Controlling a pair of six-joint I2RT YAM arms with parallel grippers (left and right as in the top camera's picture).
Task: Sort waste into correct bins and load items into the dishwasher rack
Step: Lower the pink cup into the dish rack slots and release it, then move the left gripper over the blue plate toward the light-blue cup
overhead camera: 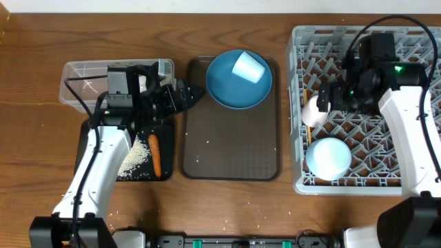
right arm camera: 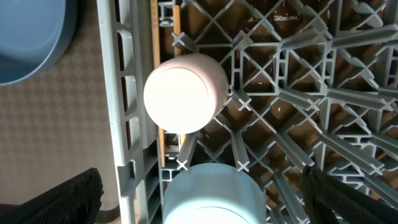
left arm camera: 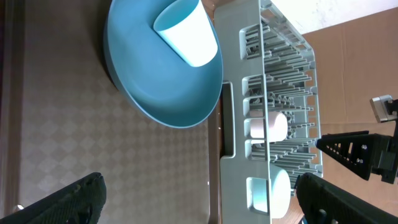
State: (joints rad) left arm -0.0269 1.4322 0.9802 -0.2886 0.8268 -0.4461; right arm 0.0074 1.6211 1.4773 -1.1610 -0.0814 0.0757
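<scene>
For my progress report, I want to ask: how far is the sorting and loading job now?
Done: the pink cup and bowl sit in the rack; carrot and rice lie in the black tray. In hand: nothing; the left gripper and right gripper are open. To do: the plate and blue cup on the brown tray.

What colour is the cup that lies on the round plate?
Light blue; the cup shows best in the left wrist view.
</scene>
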